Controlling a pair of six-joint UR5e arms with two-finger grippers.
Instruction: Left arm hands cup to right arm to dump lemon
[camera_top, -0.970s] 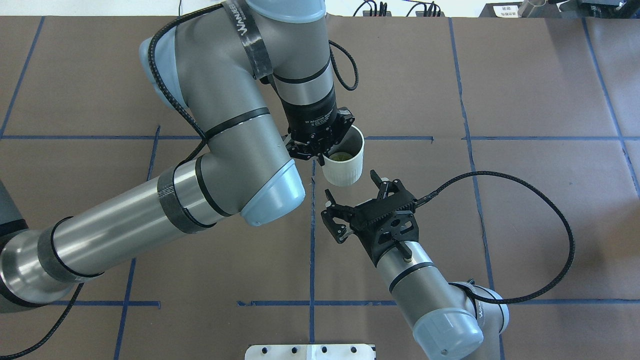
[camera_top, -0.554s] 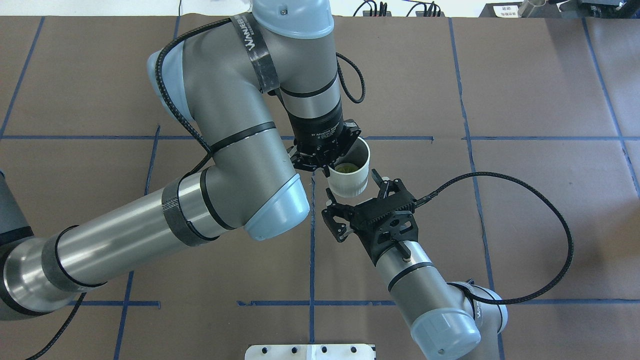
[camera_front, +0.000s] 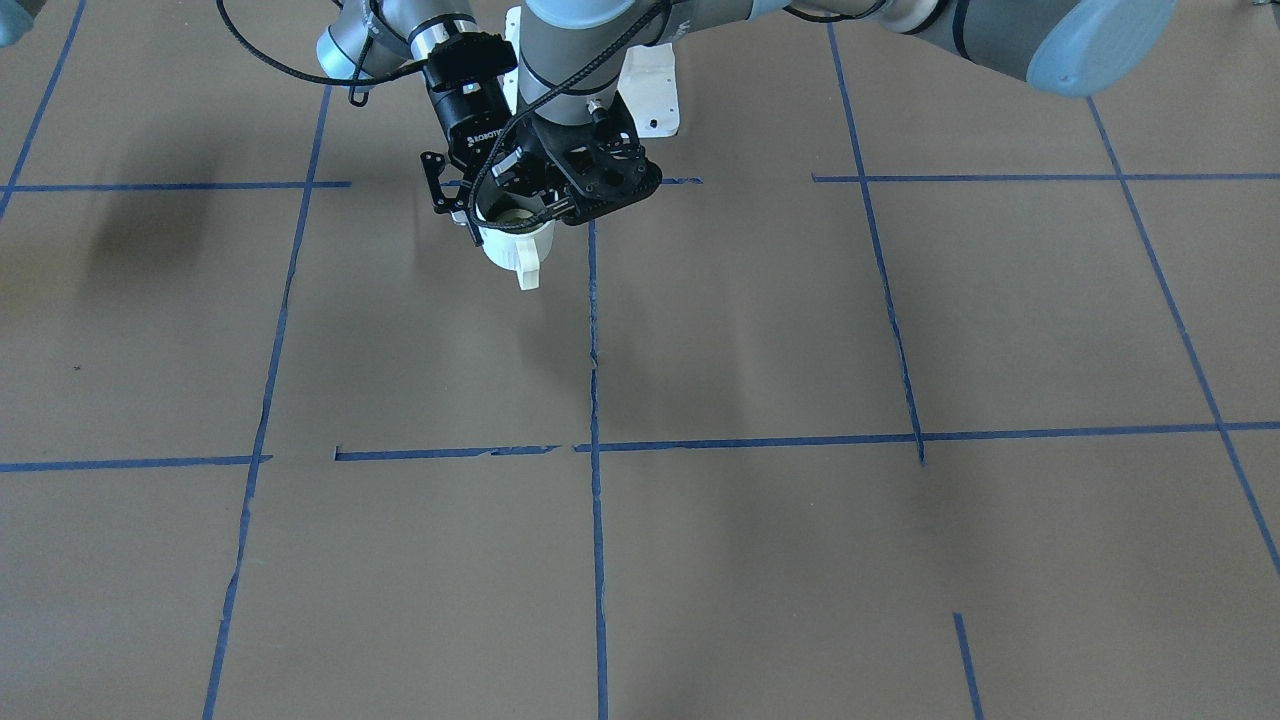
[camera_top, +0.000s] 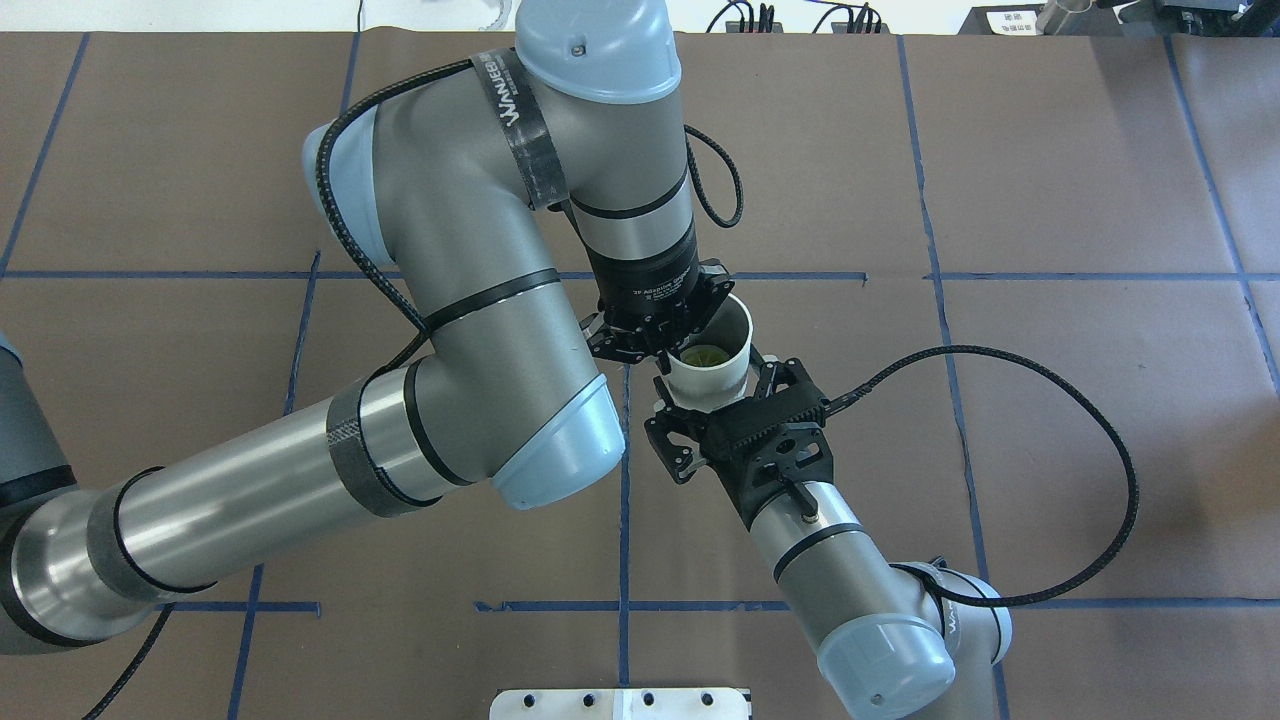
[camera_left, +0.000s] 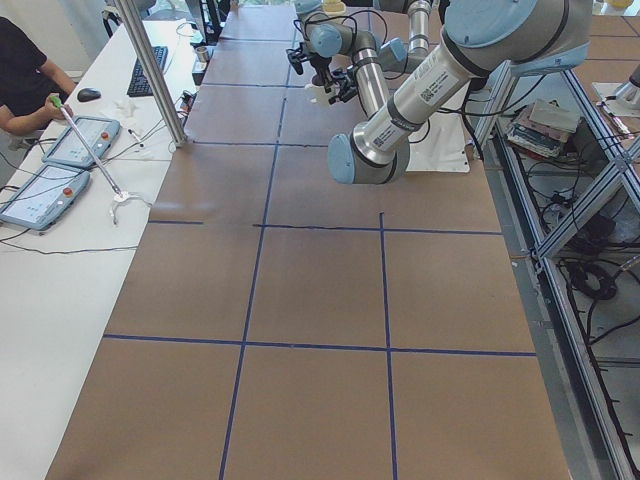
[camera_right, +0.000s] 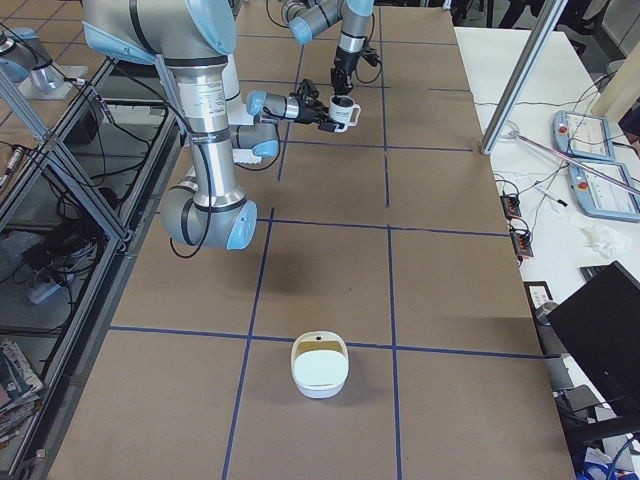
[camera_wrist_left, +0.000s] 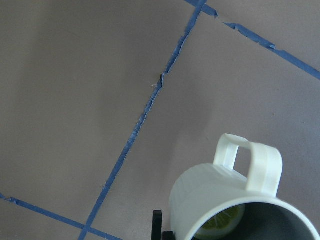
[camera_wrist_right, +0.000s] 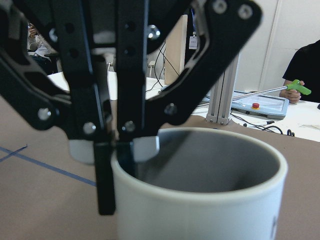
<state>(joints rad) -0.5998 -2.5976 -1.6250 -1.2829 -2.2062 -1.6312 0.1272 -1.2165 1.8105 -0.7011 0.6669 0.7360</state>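
White mug with one handle and a grey inside, the cup (camera_wrist_left: 210, 195): upright, held above the brown paper-covered bench (camera_top: 1050, 450), just beside one of its blue tape lines, handle turned away from the robot's base. Contents: one yellow-green lemon piece (camera_top: 706, 354) lying at the bottom. Lettering on the cup's side: only a dark speck at the edge of the right wrist view, unreadable. Holder: the left gripper (camera_wrist_right: 117, 148), a black two-finger unit on the large grey arm with light-blue joint caps. It comes down from above and is clenched on the cup's rim, one pad inside the wall and one outside. Its body reads "2F Adaptive Gripper" in the overhead view. Second unit: the right gripper (camera_top: 708, 372), black, under a perforated black bracket with a looped cable. It lies level with jaws spread, empty, one finger on each side of the cup's lower body. Whether the fingers touch the wall cannot be told. It is marked "ROBOTIQ" in the front-facing view. Black straps on both arms carry white lettering beginning "WAN"; the rest is unclear. White rounded container (camera_right: 320, 365): on the bench, well apart from the arms.
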